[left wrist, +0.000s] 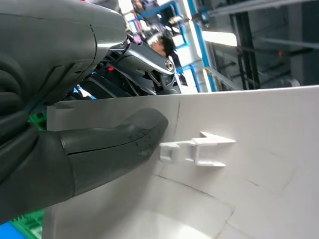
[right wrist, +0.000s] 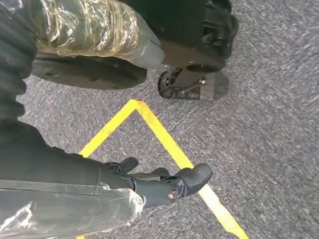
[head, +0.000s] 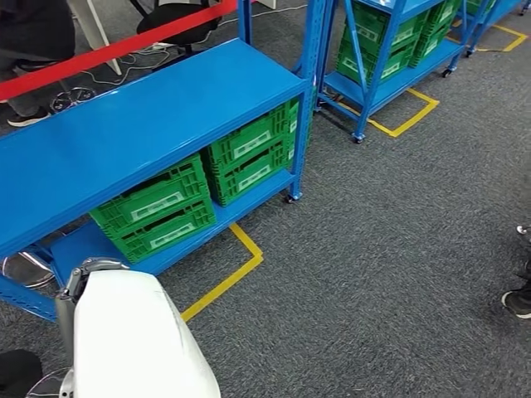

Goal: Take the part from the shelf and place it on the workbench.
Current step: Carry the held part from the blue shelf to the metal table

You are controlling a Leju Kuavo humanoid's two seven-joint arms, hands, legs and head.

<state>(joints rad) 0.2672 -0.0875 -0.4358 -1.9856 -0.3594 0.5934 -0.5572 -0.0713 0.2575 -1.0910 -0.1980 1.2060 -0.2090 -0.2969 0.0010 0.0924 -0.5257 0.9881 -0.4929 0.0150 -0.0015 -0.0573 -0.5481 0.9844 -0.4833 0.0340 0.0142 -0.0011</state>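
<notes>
Left robot hand [left wrist: 75, 149]: holds the part [head: 134, 340], a large white moulded panel. In the left wrist view the thumb lies flat against the white face and the darker fingers close over the far edge.
Part: low at the left of the head view, held in front of the body, clear of the shelf [head: 143, 124]. A small white clip [left wrist: 194, 149] stands out from its face near the thumb tip.
Shelf: a blue rack with a bare top deck, ahead and left of the robot. Green crates [head: 157, 207] sit on its lower deck.
Floor marking: yellow tape [head: 226, 278] outlines the shelf's bay on the grey carpet.
Second rack [head: 388, 50]: further right, just beyond the end of the first, also loaded with green crates.
Right robot hand [right wrist: 161, 181]: hangs over the carpet above a yellow tape corner. Its fingers are extended and slightly apart, and it holds nothing.
Person: a shoe [head: 517, 300] at the right edge of the head view.
Progress: pickup appears complete, since the part is in hand and off the shelf.
Remaining: carry the part to the table and set it down. The distance left cannot be judged.
Risk: the one-handed hold on a broad panel may slip while walking.
</notes>
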